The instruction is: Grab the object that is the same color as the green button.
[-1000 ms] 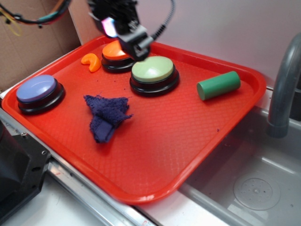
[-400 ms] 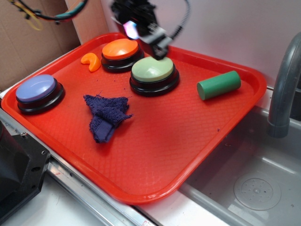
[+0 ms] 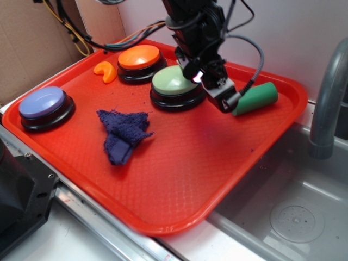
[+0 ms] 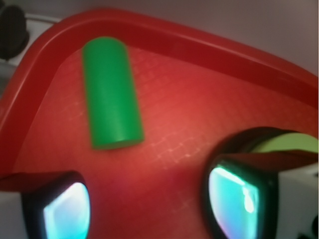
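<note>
Red plastic is all around me: a big red tray (image 3: 179,179) sits beside a grey sink (image 3: 288,217) with a grey tap (image 3: 326,98). My black arm (image 3: 193,22) comes down from the top and leans over the far side of the tray, with wires trailing behind it. My gripper (image 3: 224,100) hangs low, between the green button (image 3: 173,81) and the green cylinder (image 3: 258,97).

From the outside view I can see lots of things my wrist camera cannot: an orange button (image 3: 138,58) at the back, a blue-purple button (image 3: 43,106) on the left, a crumpled dark blue cloth (image 3: 124,133) in the middle, and a small orange curved piece (image 3: 106,70) next to the orange button.

My wrist camera shows what the outside view hides. My two fingers (image 4: 62,206) are spread wide apart with bare red tray between them, holding nothing. The green cylinder (image 4: 110,92) lies flat on the tray ahead of my fingers, near the tray's curved rim (image 4: 209,45), and I am not touching it. Only a thin slice of the green button (image 4: 286,143) peeks out by one finger.
</note>
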